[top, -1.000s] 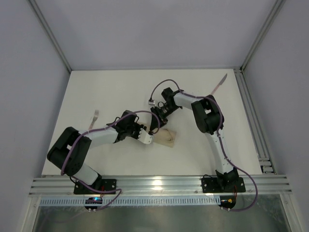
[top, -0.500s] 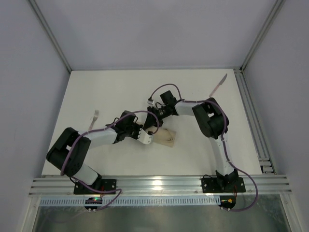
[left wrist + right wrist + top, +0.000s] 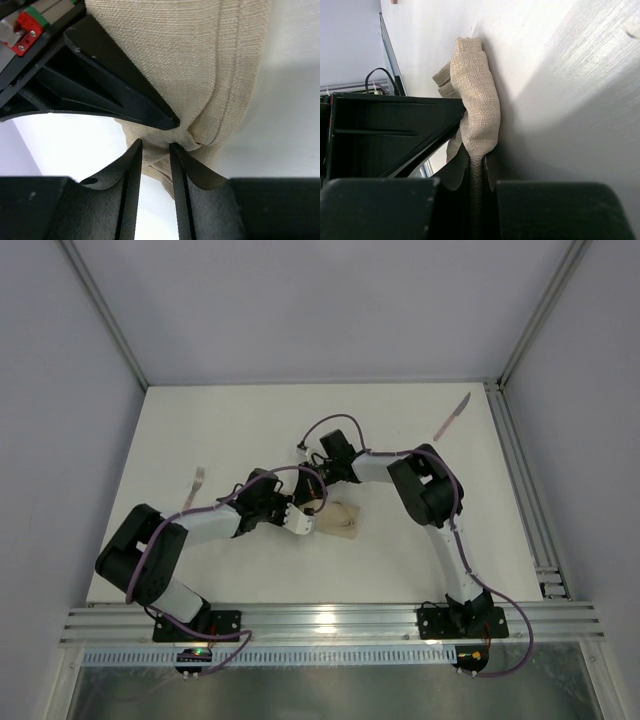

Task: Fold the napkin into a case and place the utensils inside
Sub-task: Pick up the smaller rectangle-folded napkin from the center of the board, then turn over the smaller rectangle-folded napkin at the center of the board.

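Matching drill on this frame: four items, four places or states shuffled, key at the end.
Items:
1. napkin
2. knife
3. silvery utensil
4. right gripper

Places or states:
A. lying far right, untouched
B. shut on the napkin
C. bunched at centre
D. lying at left, untouched

Pairs: 1-C, 2-A, 3-D, 4-B

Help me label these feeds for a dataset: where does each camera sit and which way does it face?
Top external: above and behind the bases, looking down at the table; left arm and right arm show whole, meeting at the napkin.
Left wrist: rides the left arm, looking along the left fingers pinching the napkin.
Right wrist: rides the right arm, looking along the right fingers, shut on the napkin, across the table.
Shared: both wrist views show the napkin and the opposite fingers.
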Robot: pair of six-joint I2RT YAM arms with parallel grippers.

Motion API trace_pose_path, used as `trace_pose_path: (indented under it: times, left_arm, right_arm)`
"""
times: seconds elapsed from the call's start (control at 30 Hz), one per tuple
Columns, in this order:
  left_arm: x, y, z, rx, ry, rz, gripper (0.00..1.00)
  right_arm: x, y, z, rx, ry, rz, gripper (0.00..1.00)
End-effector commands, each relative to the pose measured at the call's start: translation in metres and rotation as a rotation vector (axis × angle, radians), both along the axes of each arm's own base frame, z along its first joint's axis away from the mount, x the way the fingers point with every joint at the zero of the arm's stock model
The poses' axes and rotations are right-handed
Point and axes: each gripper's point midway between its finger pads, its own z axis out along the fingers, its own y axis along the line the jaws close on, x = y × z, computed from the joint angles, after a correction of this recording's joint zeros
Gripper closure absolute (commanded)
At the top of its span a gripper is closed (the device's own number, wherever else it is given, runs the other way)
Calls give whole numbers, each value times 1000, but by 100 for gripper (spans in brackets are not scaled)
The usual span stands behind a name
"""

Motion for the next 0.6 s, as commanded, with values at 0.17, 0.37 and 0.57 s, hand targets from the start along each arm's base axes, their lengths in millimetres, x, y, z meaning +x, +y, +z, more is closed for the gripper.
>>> trace_pose_path:
  times: [0.17,0.37,0.57]
  left_arm:
    - [-2,12,11,-29,110,202,67]
    - [-1,11,60,-114,230,336,65]
    - [-2,16,101,-201,327,454,64]
  right_arm:
    - [18,-22,-17,-187,-233,-163,96]
    - [32,-56,18,-289,-440,-270,96]
    - [46,-121,47,-531,-646,-415,96]
